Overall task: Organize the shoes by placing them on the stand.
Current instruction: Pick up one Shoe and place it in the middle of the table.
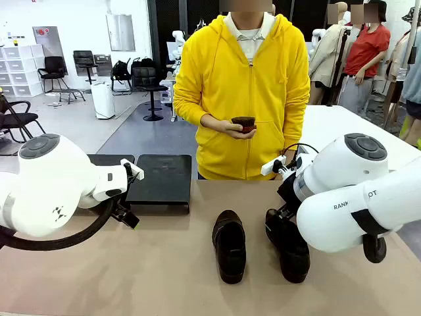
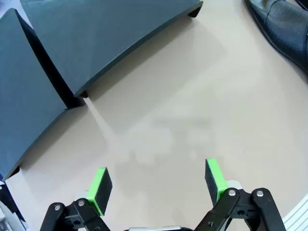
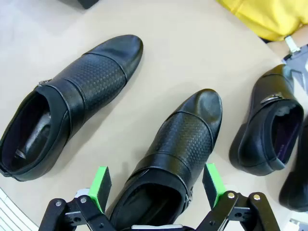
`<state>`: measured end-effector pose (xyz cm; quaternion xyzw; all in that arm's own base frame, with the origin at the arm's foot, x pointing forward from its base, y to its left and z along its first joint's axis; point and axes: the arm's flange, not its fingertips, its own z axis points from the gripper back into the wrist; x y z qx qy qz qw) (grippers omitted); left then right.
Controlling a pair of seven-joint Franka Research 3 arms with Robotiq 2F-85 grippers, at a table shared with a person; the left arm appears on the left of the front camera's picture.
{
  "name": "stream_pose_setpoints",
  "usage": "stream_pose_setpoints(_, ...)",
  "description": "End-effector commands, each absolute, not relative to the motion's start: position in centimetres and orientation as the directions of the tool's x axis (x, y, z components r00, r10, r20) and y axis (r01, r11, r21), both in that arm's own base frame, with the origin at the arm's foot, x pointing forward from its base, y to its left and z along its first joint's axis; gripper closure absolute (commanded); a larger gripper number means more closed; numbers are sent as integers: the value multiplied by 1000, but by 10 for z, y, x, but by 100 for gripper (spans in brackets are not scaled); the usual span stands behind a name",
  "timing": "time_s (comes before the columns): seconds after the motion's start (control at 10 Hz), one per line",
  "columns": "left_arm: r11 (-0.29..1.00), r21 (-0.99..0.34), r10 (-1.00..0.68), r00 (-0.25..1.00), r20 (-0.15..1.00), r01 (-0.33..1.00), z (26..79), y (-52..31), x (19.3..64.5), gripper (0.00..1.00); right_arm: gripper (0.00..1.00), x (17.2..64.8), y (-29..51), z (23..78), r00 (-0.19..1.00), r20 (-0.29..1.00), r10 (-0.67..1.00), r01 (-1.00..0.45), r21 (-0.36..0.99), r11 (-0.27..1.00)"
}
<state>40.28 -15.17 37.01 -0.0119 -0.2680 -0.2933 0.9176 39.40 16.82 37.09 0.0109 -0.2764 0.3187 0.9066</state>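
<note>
Over the counter (image 2: 192, 96): left gripper (image 2: 158, 179), jaws apart, near the stand (image 2: 110, 38).
Right gripper (image 3: 156, 183): jaws apart over one shoe (image 3: 183, 139).
Right arm (image 1: 355, 217) lettering: "RAN", "OT", partly hidden.

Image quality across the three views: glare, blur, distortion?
Front view: even room light; the shoes read as near-featureless black. Left wrist view: edges of the stand bow from the wide angle, a soft shadow lies under it, and there is a smeary patch mid-frame on the table. Right wrist view: sharp, with perforations clear on the nearest shoe and mild glare on its toe.
</note>
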Motion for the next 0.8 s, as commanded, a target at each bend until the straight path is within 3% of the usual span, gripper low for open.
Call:
stream_pose_setpoints(0.0, 828, 136, -532, 684, 499, 545, 370, -152, 403, 0, 0, 394, 168, 371, 644, 508, 572, -584, -156, 797)
stream_pose_setpoints(0.7, 828, 136, -532, 684, 499, 545, 370, -152, 403, 0, 0, 394, 168, 371, 644, 508, 572, -584, -156, 797)
